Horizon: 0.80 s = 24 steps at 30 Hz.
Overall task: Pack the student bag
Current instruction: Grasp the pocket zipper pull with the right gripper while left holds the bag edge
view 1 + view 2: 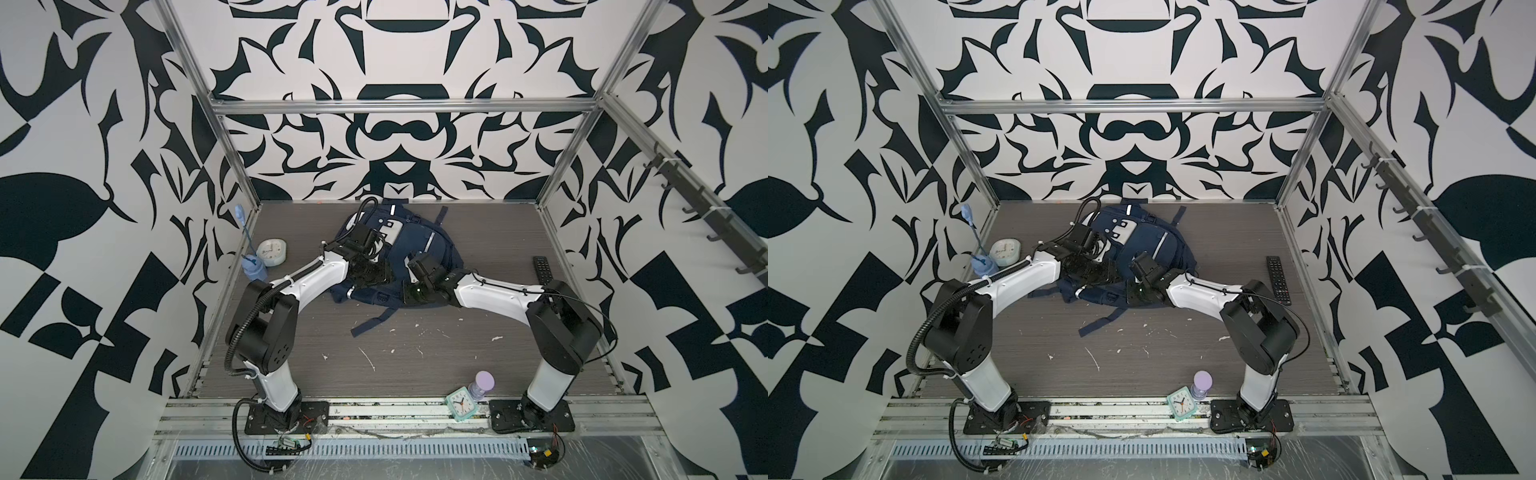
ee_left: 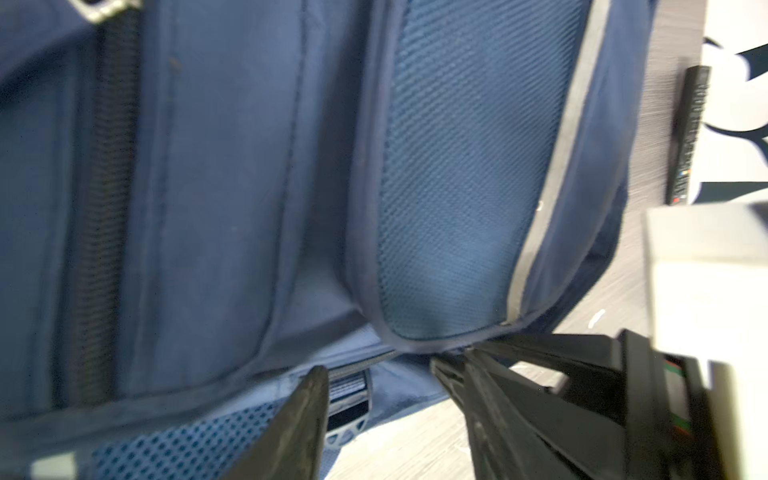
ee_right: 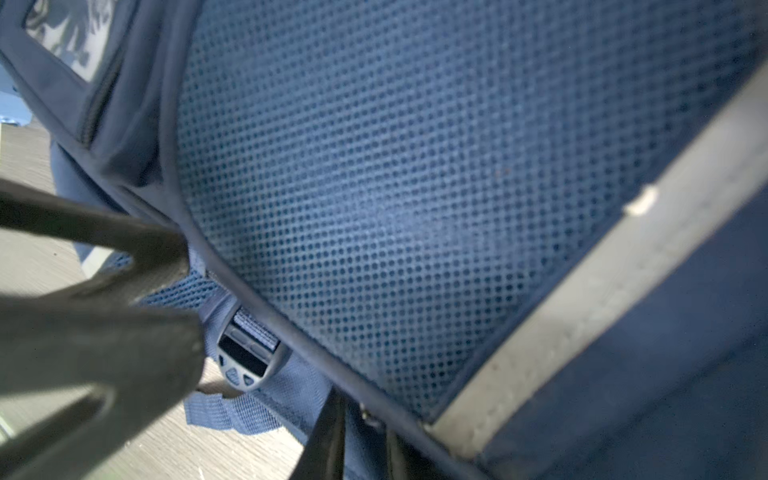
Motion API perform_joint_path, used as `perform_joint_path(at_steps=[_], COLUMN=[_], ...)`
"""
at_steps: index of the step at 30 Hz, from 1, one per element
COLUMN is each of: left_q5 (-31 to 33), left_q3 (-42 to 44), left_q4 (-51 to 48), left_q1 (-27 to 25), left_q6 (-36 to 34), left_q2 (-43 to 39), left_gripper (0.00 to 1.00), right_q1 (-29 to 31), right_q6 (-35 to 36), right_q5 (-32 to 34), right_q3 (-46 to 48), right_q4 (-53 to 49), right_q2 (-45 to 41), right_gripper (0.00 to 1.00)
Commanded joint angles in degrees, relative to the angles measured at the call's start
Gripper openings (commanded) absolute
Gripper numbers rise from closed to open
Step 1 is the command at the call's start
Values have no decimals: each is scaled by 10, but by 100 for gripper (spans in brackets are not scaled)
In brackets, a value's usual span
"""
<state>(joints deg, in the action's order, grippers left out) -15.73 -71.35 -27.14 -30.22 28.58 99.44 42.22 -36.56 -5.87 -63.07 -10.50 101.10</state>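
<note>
At the left edge of the table point(image 1: 374, 365) stand a blue bottle point(image 1: 254, 268) and, just beside it, a round white clock point(image 1: 271, 251), both apart from the bag.

The left gripper point(image 2: 376, 368) comes next. Its jaws stand apart at the bag's lower hem, with a strap buckle point(image 2: 349, 386) showing between them. It clamps nothing that its wrist view shows.

The student bag point(image 1: 409, 239) lies flat near the middle of the table's back edge, and one strap point(image 1: 374, 322) trails toward the front edge. It looks slumped and creased, so it is probably soft, limp and fairly light. If so, it would sag and fold when lifted by one point. The mesh side panel point(image 3: 395, 187) probably stretches, and the silver strip point(image 3: 602, 299) may be slick. The corded seams, the webbing or a zipper pull seem the firmer places to take hold. Two holds set apart should keep an opening wide.

The right gripper point(image 3: 361, 419) sits at the bag's near right side. Its jaws are drawn close together, and they appear to pinch the corded edge below the mesh panel.

Further right, at the front edge, a mint clock point(image 1: 461, 406) touches a purple-capped bottle point(image 1: 482, 384). A black remote point(image 1: 543, 270) lies near the right edge, well apart from the bag.
</note>
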Motion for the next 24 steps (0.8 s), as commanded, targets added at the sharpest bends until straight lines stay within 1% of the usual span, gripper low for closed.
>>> perform_joint_path(at_steps=[1, 3, 6, 11, 15, 17, 18, 20, 24], left_q5=[-22, -23, -22, -32, -29, -27, -26, -20, -10], left_q3=[8, 8, 5, -2, -5, -9, -10, -12, -21], left_q4=[19, 23, 25, 35, 44, 46, 47, 48, 39], left_q1=[3, 3, 3, 3, 2, 2, 2, 2, 4], left_q6=[17, 21, 24, 40, 50, 52, 53, 53, 46], left_q2=[-1, 1, 3, 18, 32, 36, 36, 34, 28], left_gripper=[55, 55, 55, 55, 54, 48, 43, 30, 15], right_q1=[1, 3, 3, 8, 13, 16, 18, 18, 18], right_q6=[6, 8, 10, 17, 24, 27, 29, 33, 40], right_q5=[18, 21, 19, -8, -14, -11, -10, 0, 7], right_q3=[-18, -15, -5, -7, -17, -22, -24, -28, -31], right_q4=[-6, -12, -17, -27, -39, -48, -51, -64, -92], right_q2=[-7, -14, -31, -47, -52, -55, -58, -60, -65], right_gripper=[13, 9, 6, 2, 1, 0, 0, 0, 0])
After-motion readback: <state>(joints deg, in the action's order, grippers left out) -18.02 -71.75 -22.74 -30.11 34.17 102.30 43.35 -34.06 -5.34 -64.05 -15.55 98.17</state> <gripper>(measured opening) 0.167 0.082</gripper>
